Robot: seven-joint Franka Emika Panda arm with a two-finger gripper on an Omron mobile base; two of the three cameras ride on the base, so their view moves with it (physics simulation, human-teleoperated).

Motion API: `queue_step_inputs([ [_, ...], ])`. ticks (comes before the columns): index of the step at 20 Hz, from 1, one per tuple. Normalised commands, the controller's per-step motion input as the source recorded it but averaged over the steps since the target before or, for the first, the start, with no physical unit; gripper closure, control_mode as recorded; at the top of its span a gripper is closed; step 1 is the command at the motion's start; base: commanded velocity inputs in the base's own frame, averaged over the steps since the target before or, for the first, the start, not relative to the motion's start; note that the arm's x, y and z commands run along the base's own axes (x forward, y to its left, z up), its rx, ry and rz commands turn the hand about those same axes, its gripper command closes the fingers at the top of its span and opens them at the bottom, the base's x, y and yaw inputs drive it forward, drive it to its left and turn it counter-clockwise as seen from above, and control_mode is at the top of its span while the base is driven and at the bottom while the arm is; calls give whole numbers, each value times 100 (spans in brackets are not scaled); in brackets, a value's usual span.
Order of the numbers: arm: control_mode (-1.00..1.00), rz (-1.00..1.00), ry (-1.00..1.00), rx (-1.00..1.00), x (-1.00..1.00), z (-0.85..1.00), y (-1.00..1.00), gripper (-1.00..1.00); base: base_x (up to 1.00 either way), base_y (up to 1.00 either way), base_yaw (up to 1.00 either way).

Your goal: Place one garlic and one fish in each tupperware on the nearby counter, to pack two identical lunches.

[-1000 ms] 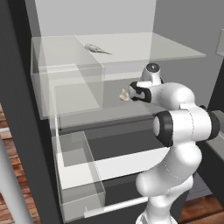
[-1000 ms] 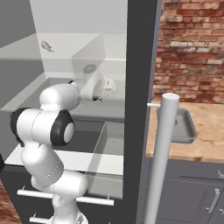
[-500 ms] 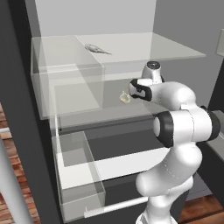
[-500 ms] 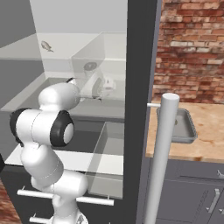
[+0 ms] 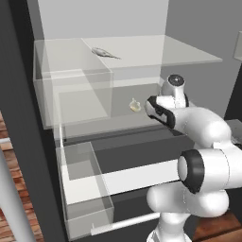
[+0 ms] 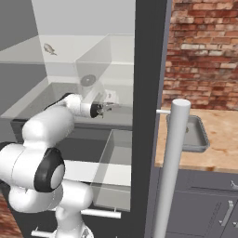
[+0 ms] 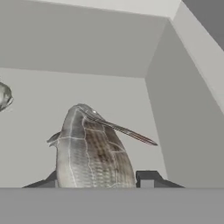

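Dark grey open fridge (image 5: 28, 142) w/ clear glass shelves and clear pull-out drawers. The white arm (image 5: 208, 137) reaches into the middle shelf level.

To the right of the fridge, in right base view, is the light orange-brown wood-grain counter (image 6: 218, 151) over dark grey cabinet fronts. A red brick wall (image 6: 204, 51) is behind it. On the counter sits a shallow grey rectangular tupperware (image 6: 199, 145) w/ thick rim, well apart from the arm.

Claw (image 7: 98, 181): its jaws are clamped on a silver-grey scaled fish (image 7: 92, 153), one dark tip at each flank. The right fingertip (image 7: 146, 178) is just at the fish's edge; the left one is mostly hidden behind the body. In hand view the fish's long axis runs bottom to top, away from the cam. The broad body is near the tips and it narrows to its far end up top. A thin dark spine-like strip slants off to the lower right.

In left base view the claw (image 5: 144, 106) is inside the shelf space, w/ a small cream-toned bit (image 5: 134, 105) right at its front; too small to ID.

A second fish (image 5: 105, 53), slim and grey, lies flat on the top glass shelf, well above the claw. Its long axis is diagonal: thick end upper left, thin tail lower right. Also seen in right base view (image 6: 49, 48).

A pale grey rounded thing (image 7: 3, 96) is cut by the left edge of hand view; can't ID.
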Motion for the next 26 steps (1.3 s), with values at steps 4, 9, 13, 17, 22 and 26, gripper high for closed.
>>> queue_step_inputs([
  [4,-100,0,0,0,-100,49,0,100,0,0,0],
  [9,-100,0,2,0,-95,75,0,100,0,0,0],
  [13,-100,0,5,0,-100,71,0,100,0,0,0],
  [17,-100,0,5,0,-96,37,19,100,0,0,0],
  [22,-100,0,0,0,-96,20,26,100,0,0,0],
  [26,-100,0,0,0,-100,28,5,100,0,0,0],
])
